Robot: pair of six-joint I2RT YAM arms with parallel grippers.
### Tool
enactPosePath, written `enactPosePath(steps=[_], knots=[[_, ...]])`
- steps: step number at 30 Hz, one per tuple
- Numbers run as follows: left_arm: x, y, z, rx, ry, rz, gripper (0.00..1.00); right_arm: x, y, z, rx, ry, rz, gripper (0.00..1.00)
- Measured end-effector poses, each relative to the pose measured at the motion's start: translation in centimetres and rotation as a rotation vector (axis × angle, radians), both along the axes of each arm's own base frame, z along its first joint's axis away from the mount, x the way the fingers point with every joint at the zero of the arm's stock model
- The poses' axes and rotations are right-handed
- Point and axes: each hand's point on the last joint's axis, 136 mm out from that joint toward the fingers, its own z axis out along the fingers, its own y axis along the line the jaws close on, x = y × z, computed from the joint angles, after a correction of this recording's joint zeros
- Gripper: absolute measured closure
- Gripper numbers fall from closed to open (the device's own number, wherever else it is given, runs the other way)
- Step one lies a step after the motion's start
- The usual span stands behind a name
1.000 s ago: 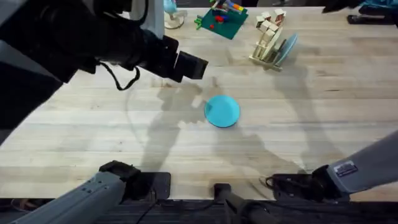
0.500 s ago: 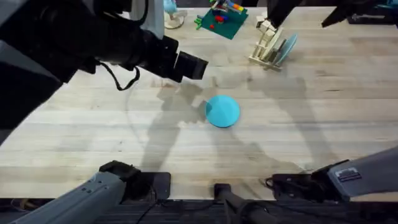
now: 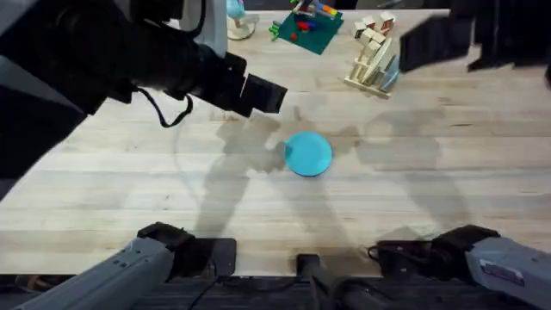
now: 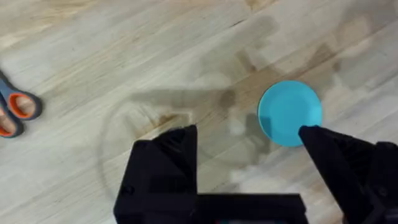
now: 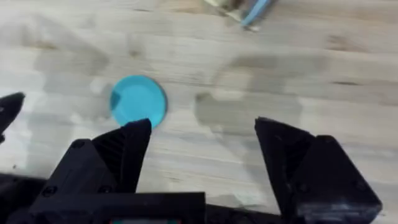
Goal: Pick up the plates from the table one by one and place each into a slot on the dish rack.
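A bright turquoise plate (image 3: 307,153) lies flat on the table (image 3: 129,189) near its middle. It is also in the left wrist view (image 4: 290,112) and the right wrist view (image 5: 138,101). My left gripper (image 4: 249,134) hangs open high above the wood, and the plate shows beside one finger (image 4: 342,162). My right gripper (image 5: 205,127) is open too, raised well above the table, with nothing between its fingers. The wooden dish rack (image 3: 368,58) stands at the back right with a paler blue plate (image 3: 393,76) leaning in it, partly covered by the dark right arm (image 3: 456,36).
A green toy-brick board (image 3: 306,26) sits at the back centre. Scissors with orange handles (image 4: 15,112) lie on the wood off to one side of the left gripper. The left arm (image 3: 103,60) looms large and dark over the back left.
The right arm has moved in from the back edge and now shows as a dark shape over the back right, next to the rack. The left arm and the turquoise plate have not moved.
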Motion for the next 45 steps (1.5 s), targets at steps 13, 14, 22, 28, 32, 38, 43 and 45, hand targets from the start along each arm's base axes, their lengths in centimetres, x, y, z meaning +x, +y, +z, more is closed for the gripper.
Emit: enactPosePath(steps=[13,14,22,28,32,38,43,45], knots=[[-0.6,0.1,-0.4,0.006,0.032,-0.003,0.02,-4.1,1.6,-6.3,0.101,0.086,0.115,0.006],[-0.7,0.1,-0.5,0.004,0.034,-0.004,0.032,-4.2,1.6,-6.4,0.103,0.089,0.117,0.007],[-2.1,-0.2,-1.1,-0.014,0.103,-0.026,0.9,-4.2,1.7,-6.4,0.108,0.092,0.12,0.006],[-3.4,-2.1,-0.6,-0.122,0.154,-0.094,0.957,-4.2,1.7,-6.4,0.108,0.092,0.12,0.006],[-4.0,-3.2,0.4,-0.251,0.193,-0.126,0.956,-4.2,1.7,-6.4,0.108,0.092,0.12,0.005],[-3.8,-4.2,0.5,-0.419,0.199,-0.184,0.958,-4.5,1.6,-6.6,0.104,0.107,0.119,0.006],[-4.3,-5.4,-2.3,-0.484,0.28,-0.259,0.959,-4.7,1.6,-6.7,0.102,0.114,0.119,0.006],[-4.4,-5.7,-3.5,-0.499,0.334,-0.282,0.961,-4.7,1.5,-6.7,0.102,0.116,0.119,0.005]])
